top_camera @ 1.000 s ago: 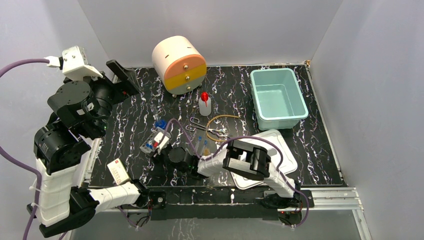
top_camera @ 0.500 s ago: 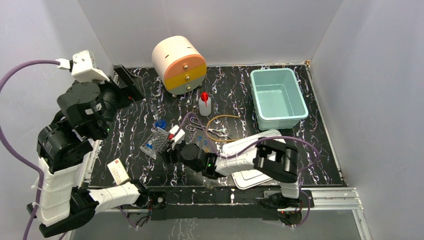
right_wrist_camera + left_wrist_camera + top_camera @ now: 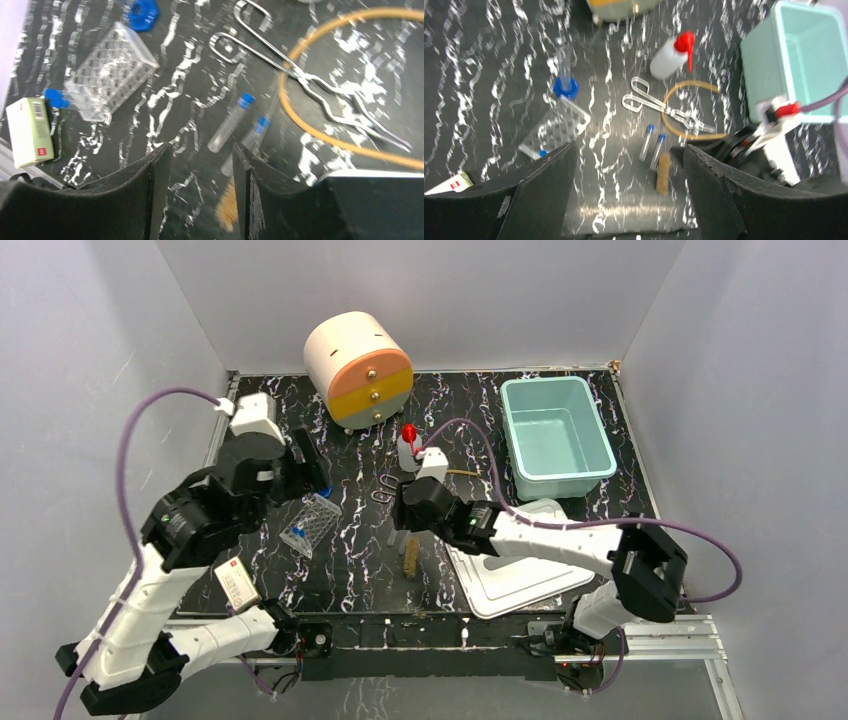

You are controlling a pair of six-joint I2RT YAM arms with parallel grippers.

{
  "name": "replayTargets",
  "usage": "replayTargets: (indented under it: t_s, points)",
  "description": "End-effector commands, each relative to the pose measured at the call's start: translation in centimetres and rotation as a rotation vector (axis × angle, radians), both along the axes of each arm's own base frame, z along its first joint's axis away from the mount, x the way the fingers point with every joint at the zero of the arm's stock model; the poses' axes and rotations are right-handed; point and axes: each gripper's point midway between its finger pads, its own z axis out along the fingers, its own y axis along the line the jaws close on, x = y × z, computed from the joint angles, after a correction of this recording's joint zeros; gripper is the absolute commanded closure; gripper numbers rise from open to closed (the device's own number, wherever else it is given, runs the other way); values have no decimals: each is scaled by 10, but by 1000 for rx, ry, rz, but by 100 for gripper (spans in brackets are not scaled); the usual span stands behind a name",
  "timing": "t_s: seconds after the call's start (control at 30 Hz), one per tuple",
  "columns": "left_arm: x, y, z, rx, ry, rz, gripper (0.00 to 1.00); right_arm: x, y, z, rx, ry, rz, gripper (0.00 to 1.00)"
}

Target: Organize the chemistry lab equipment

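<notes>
Top external: high above the near edge, looks down over the whole table (image 3: 460,390). Left wrist: aloft, faces down, mid range. Right wrist: lower, closer, tilted. All three share the tube rack (image 3: 111,70); both wrists share forceps (image 3: 300,75) and two test tubes (image 3: 231,122).

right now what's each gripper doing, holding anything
left gripper: open, holding nothing
right gripper: open, holding nothing
</notes>
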Motion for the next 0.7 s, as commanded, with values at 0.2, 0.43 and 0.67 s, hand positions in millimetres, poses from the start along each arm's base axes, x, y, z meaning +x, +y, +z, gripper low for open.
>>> replayTargets:
  t_s: [0.2, 0.43, 0.67]
  points:
    - [-9, -85, -150, -38, 360, -282, 26, -14, -90, -20, -115, 226, -241, 50]
    - [3, -115, -219, 37, 520, -346, 43, -11, -111, -9, -87, 218, -280, 52]
    - [19, -130, -271, 153, 631, -383, 57, -14, -116, -11, -44, 232, -284, 52]
